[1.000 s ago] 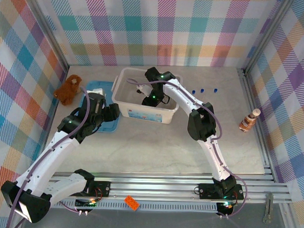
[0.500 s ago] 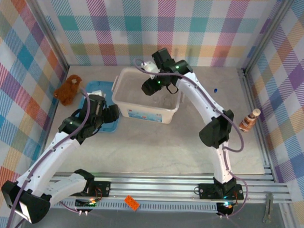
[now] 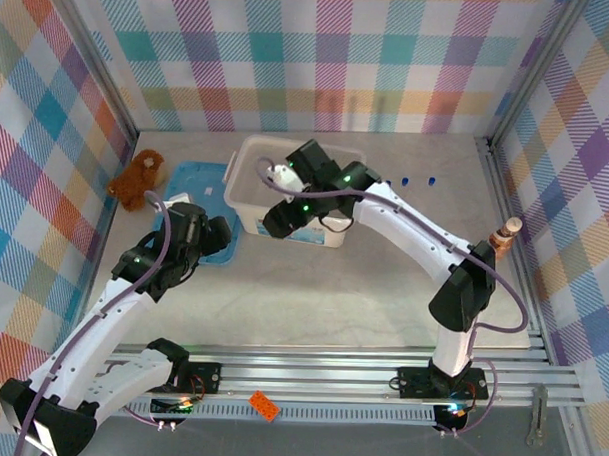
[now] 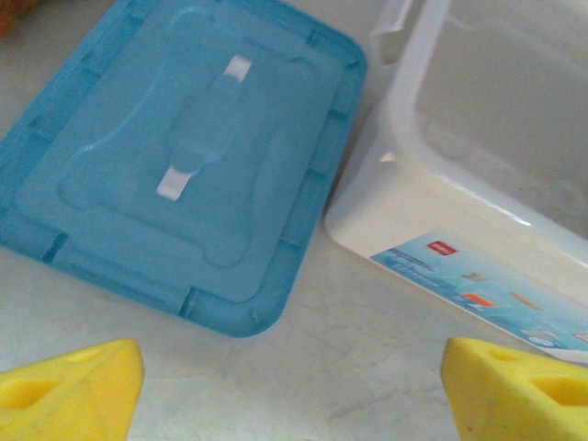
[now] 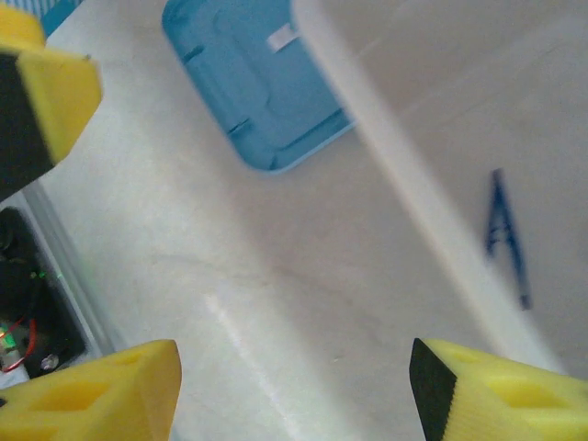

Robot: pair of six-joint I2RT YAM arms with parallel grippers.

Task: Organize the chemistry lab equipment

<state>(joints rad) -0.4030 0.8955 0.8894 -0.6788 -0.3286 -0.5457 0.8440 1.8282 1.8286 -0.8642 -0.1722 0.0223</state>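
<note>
Here, one blue tweezers (image 5: pixel 507 241) lies in one bin (image 4: pixel 404 211).

Brown plush toy (image 3: pixel 136 178), striped figure (image 3: pixel 504 232)

Bright, even light falls from above; shadows are soft and short. The right wrist view smears (white bin rim (image 5: pixel 404 193) worst, blue tweezers (image 5: pixel 505 241) fuzzy); the left wrist view is mildly soft.

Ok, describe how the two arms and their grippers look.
Both the left arm and right arm are white tubular links with black joint housings, a purplish-grey cable looped along each and small green lights at some joints. The left gripper and right gripper end in bright yellow wedge-shaped fingertips with moulded hollows.
</note>
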